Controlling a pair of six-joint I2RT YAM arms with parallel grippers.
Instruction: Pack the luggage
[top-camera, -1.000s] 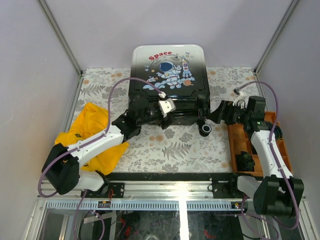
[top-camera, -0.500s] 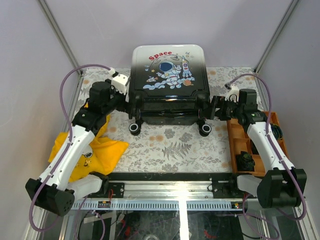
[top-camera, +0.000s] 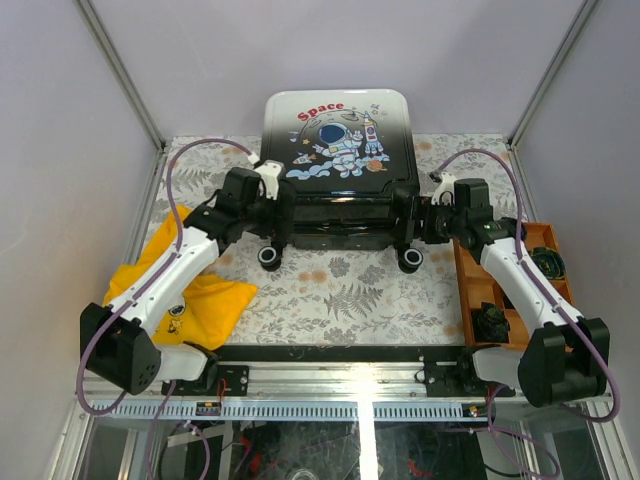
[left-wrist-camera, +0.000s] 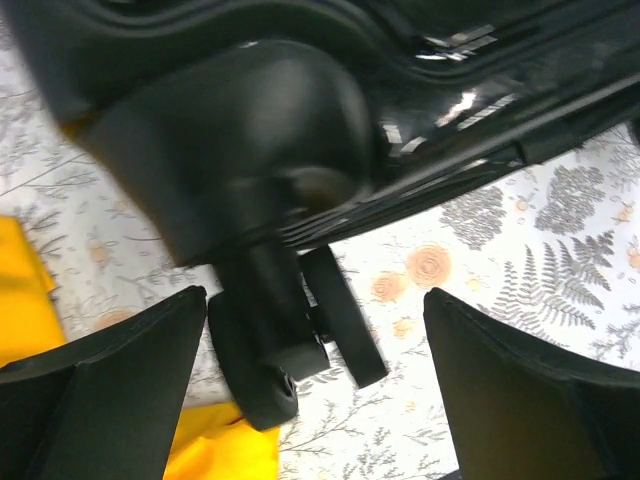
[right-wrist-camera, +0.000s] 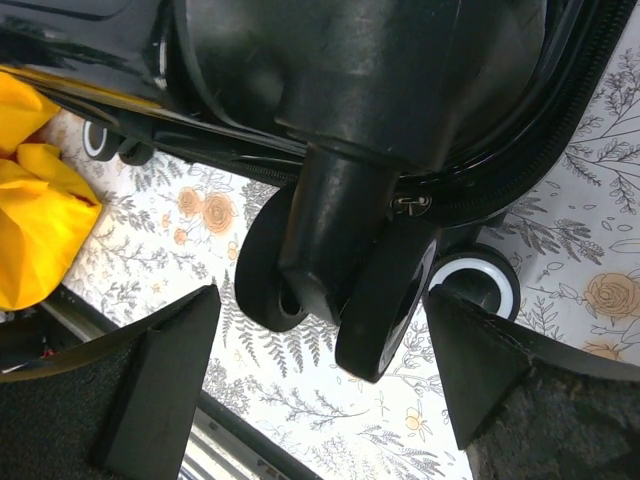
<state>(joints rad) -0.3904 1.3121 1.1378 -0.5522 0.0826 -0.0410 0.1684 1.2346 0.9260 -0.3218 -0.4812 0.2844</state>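
Note:
The luggage lies at the back middle of the table, astronaut print up and wheel end toward the arms; it looks shut. My left gripper is open at its near left corner. In the left wrist view its jaws straddle a black wheel without touching it. My right gripper is open at the near right corner. In the right wrist view its jaws straddle a double black wheel, with a white-rimmed wheel behind.
A yellow cloth lies crumpled at the left front, and also shows in the left wrist view and the right wrist view. An orange compartment tray holding small dark items stands along the right edge. Grey walls enclose the table.
My left arm swung from the luggage's front out to the left, then in to the near left corner. My right gripper moved left, closer to the near right corner.

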